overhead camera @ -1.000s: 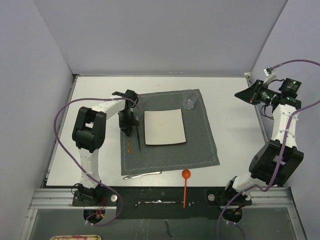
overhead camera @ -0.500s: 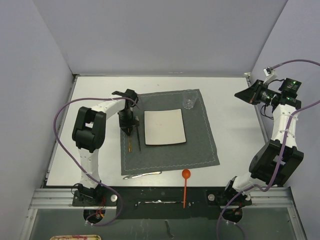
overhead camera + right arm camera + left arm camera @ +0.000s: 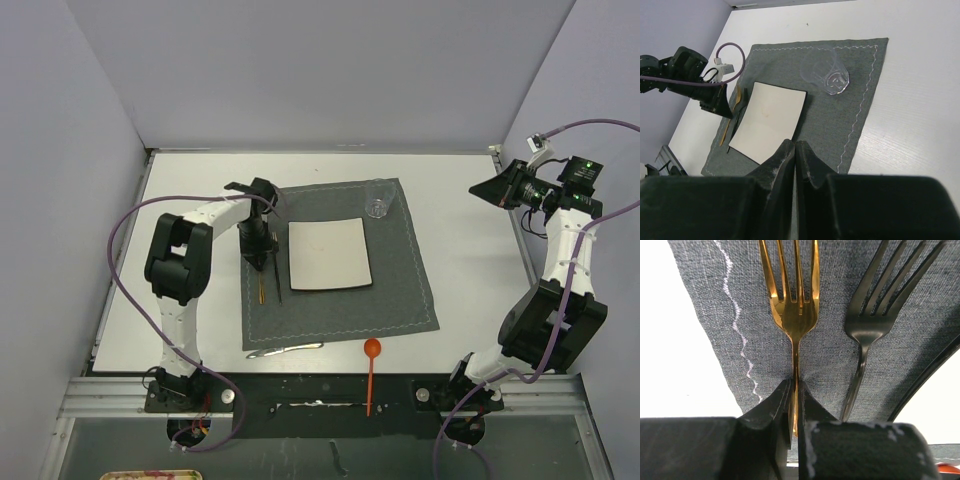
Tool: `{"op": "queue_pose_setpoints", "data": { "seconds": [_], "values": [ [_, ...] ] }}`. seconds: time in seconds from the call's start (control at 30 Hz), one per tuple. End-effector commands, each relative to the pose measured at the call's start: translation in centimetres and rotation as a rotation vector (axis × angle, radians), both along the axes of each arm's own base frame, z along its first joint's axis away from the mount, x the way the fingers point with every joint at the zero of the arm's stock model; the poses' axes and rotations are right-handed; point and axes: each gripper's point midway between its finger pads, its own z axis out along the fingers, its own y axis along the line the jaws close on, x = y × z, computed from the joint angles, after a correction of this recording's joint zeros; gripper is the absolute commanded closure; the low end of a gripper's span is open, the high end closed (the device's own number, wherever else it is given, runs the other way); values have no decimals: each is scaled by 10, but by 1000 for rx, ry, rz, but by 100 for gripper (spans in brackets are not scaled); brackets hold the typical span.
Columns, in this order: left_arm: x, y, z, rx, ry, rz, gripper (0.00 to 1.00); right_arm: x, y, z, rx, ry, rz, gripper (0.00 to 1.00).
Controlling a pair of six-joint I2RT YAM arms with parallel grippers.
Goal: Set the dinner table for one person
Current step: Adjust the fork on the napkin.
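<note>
We are placing the gold fork [image 3: 795, 315] on the mat [image 3: 400, 290], just left of the black fork [image 3: 872, 325] and plate [image 3: 328, 254], left fingers [image 3: 772, 407] pinching its handle, right fingers [image 3: 777, 162] shut empty above the worktop [image 3: 470, 260] spread beneath everything; next, we judge, open and lift straight off.

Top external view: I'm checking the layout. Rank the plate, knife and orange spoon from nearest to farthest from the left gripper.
1. Plate, just right of the left gripper, on the placemat.
2. Knife, at the placemat's near edge.
3. Orange spoon, near right, off the placemat.
</note>
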Motion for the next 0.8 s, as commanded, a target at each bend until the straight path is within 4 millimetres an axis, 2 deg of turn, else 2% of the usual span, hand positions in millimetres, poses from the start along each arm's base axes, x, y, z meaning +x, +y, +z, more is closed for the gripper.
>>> {"op": "queue_pose_setpoints", "data": {
  "seconds": [0.0,0.53,0.77],
  "values": [
    [4,-9,13,-39,-46,-26,100,-5,8,17,-8,-60,28,96],
    [1,-10,11,-53,-23,-32,100,-5,8,18,-3,-59,29,96],
    [2,-10,16,-65,-30,-27,94,-6,8,18,-3,-61,30,96]
  ]
}}
